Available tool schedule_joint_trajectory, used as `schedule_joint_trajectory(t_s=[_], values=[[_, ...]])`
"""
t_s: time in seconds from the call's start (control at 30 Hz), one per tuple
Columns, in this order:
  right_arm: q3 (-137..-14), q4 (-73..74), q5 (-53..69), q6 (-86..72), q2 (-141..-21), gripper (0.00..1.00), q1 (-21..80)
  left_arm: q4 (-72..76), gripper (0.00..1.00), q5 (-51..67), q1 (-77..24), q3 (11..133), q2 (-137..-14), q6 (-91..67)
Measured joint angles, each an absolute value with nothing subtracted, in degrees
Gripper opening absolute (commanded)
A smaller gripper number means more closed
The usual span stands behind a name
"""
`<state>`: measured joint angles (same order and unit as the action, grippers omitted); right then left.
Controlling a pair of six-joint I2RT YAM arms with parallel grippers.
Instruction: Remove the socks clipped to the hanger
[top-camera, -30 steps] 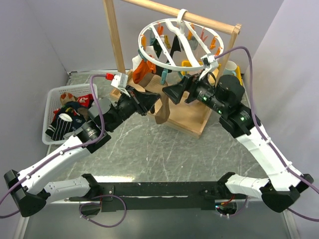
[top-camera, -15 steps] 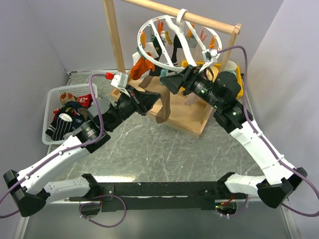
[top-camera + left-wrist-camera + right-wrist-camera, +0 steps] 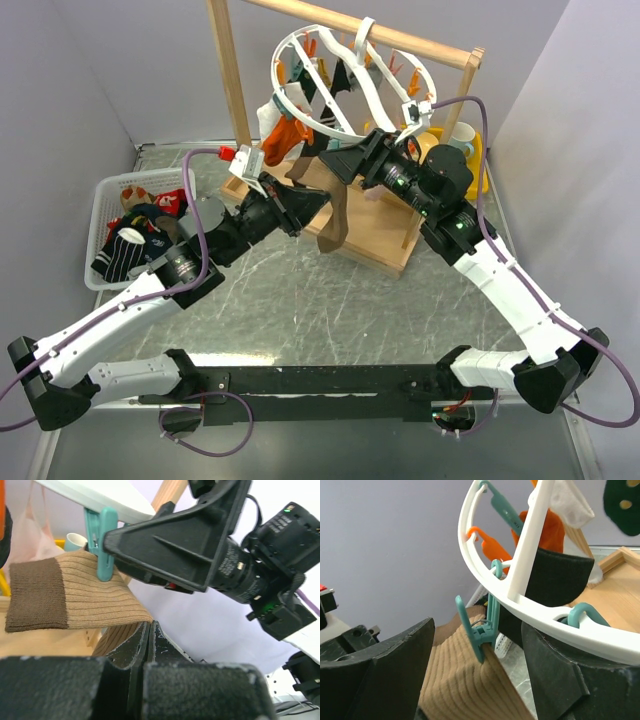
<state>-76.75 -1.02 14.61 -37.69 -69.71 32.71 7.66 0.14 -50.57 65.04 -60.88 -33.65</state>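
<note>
The white ring hanger [image 3: 352, 62] hangs tilted from the wooden rack's bar, with orange and teal clothespins and several socks on it. A tan sock with a dark brown cuff [image 3: 336, 222] hangs from a teal clothespin [image 3: 483, 625]. My left gripper [image 3: 317, 204] is shut, its tips pinching the tan sock's lower edge [image 3: 90, 605]. My right gripper [image 3: 346, 160] is open, its jaws on either side of that teal clothespin, just under the hanger ring [image 3: 520, 605]. A black sock [image 3: 560, 577] and an orange sock [image 3: 549, 530] hang behind.
The wooden rack [image 3: 228, 80] stands on its wooden base [image 3: 375, 240] at the back centre. A white mesh basket [image 3: 108, 186] holding several loose socks sits at the left. A cup and yellow object [image 3: 464, 136] sit behind the right arm.
My right gripper has risen and moved left, up under the hanger ring, and the ring has tilted more steeply. My left gripper has shifted slightly right and up with the tan sock.
</note>
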Motion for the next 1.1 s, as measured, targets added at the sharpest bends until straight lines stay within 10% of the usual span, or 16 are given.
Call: schedule_joint_trajectory(t_s=[0.33, 0.93, 1.1], values=[[-76.4, -2.7, 12.6, -36.6, -68.9, 0.26, 32.7, 7.9, 0.01, 0.1, -53.0, 65.4, -62.4, -33.8], [-73.9, 0.1, 4.7, -27.0, -60.6, 0.23, 31.8, -10.3, 0.01, 0.2, -54.6, 63.2, -60.6, -32.6], [-72.8, 2.0, 2.2, -24.9, -58.8, 0.35, 31.1, -25.3, 0.01, -9.2, -54.6, 68.0, -60.6, -31.9]])
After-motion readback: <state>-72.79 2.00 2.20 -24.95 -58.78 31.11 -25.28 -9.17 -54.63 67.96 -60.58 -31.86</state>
